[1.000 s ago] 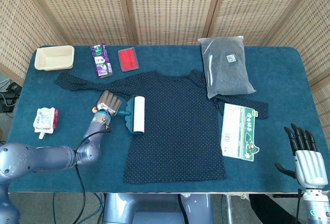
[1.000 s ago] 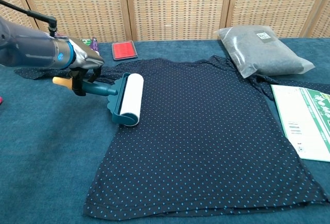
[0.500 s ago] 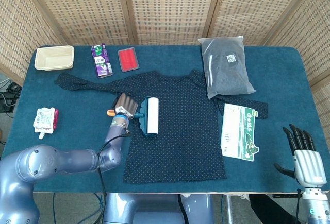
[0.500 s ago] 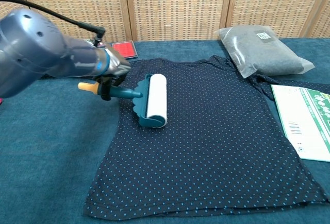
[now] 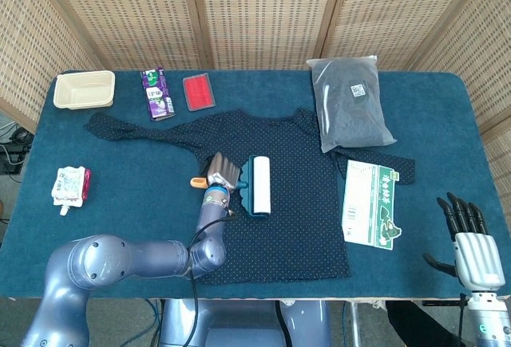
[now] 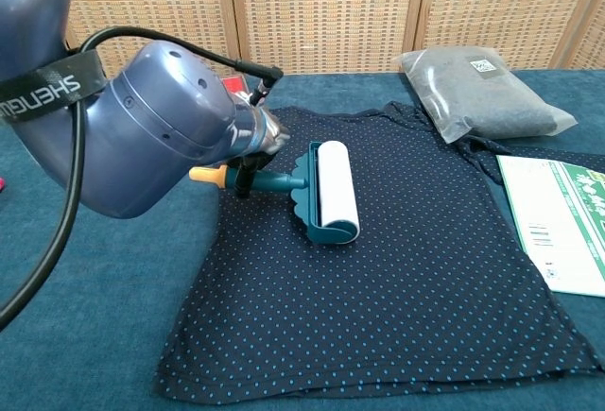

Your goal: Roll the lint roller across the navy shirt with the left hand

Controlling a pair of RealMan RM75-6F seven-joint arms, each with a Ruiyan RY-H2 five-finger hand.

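Wicker screens behind, blue desk point(image 5: 120, 203) up front. Nearest, right hand point(image 5: 471, 243) idle off the desk's near right corner, fingers apart, holding nothing. Navy shirt point(image 5: 279, 195) lies flat mid-desk, near hem toward the robot. Left hand point(image 5: 223, 173) grips the lint roller point(image 5: 259, 185) by its teal handle, orange cap sticking out behind; white roll sits on the shirt's left chest area. To do it well: keep the roll pressed flat, both ends touching the cloth, push steadily toward the right sleeve, go light so the fabric doesn't bunch, stop before the green-white paper pack point(image 5: 371, 203). Further back: grey bag point(image 5: 350, 100), red card point(image 5: 199, 92), purple pouch point(image 5: 157, 93), beige tray point(image 5: 84, 88).
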